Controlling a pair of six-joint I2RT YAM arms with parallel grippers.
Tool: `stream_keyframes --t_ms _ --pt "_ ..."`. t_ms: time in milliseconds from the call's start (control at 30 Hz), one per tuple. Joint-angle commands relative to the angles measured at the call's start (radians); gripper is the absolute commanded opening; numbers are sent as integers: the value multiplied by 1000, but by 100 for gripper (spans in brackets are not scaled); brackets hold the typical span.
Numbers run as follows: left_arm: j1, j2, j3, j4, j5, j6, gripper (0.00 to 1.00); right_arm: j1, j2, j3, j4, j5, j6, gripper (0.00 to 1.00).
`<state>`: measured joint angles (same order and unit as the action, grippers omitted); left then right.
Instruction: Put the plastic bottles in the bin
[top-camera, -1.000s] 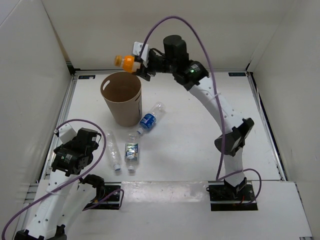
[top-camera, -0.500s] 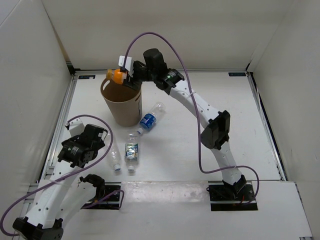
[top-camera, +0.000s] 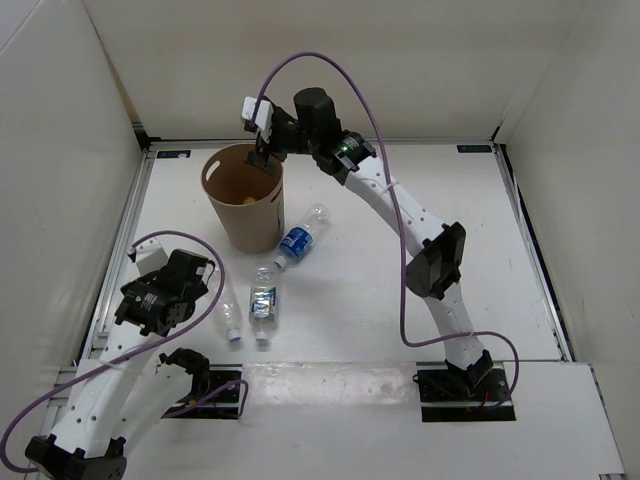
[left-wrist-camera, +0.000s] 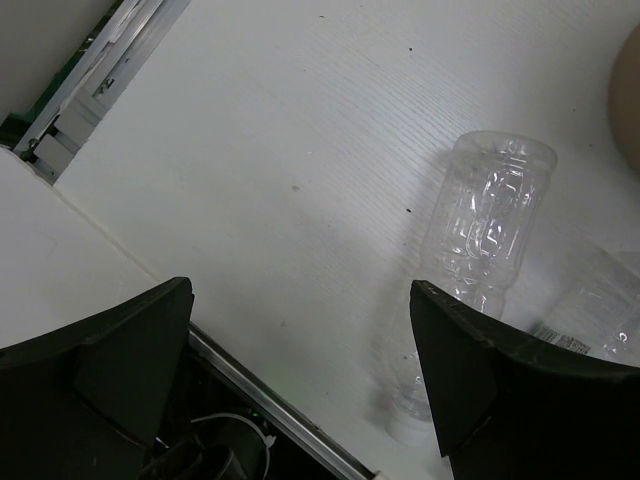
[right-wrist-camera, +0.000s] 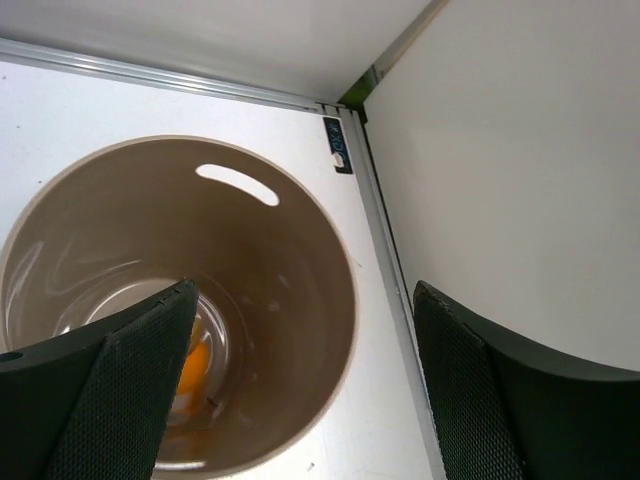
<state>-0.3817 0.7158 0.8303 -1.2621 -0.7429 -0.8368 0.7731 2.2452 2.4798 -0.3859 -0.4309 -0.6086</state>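
white walls stand around a white table (top-camera: 420, 250). near the back left of the table stands the bin (top-camera: 240, 225). it is round and tan like cardboard, a bit wider at the top, with a rolled rim. it has a long hole in its wall for a handle.

the orange bottle (right-wrist-camera: 190, 372) lies at the bottom of the bin. only a small bright bit of it shows in the right wrist view, next to one finger. the right gripper (right-wrist-camera: 300, 290) hangs over the mouth of the bin. its two black fingers are spread wide and nothing is between them.

three more bottles lie on their sides on the table in front of the bin. the blue label bottle (top-camera: 299, 238) is see-through with a blue band. it lies slanted, just beside the foot of the bin. the green-blue label bottle (top-camera: 264, 300) lies nearer to the arms. the plain clear bottle (top-camera: 226, 300) lies just to its left. it has no label and its sides are bumpy.

the left gripper (left-wrist-camera: 300, 290) is low over the table, close to the plain clear bottle. its fingers are spread wide too, and they hold nothing.
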Motion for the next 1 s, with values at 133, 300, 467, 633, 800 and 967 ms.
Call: stream_keyframes --t_ms 133,300,467,633,800,967 --pt "-3 -13 15 -57 -69 -94 100 -40 -192 -69 87 78 35 90" --pt "-3 -26 9 -79 -85 -127 100 -113 -217 -67 12 196 167 90" --pt "-3 -30 9 -86 -88 -140 100 -190 -251 -104 -41 201 332 90" --pt "-6 -27 7 -92 -92 -146 100 -288 -248 -137 -119 187 477 90" --pt "-3 -24 7 -99 -96 -156 100 -351 -228 -215 -195 133 601 90" --pt "-3 -23 9 -99 -96 -157 100 -426 -205 -303 -231 14 782 90"
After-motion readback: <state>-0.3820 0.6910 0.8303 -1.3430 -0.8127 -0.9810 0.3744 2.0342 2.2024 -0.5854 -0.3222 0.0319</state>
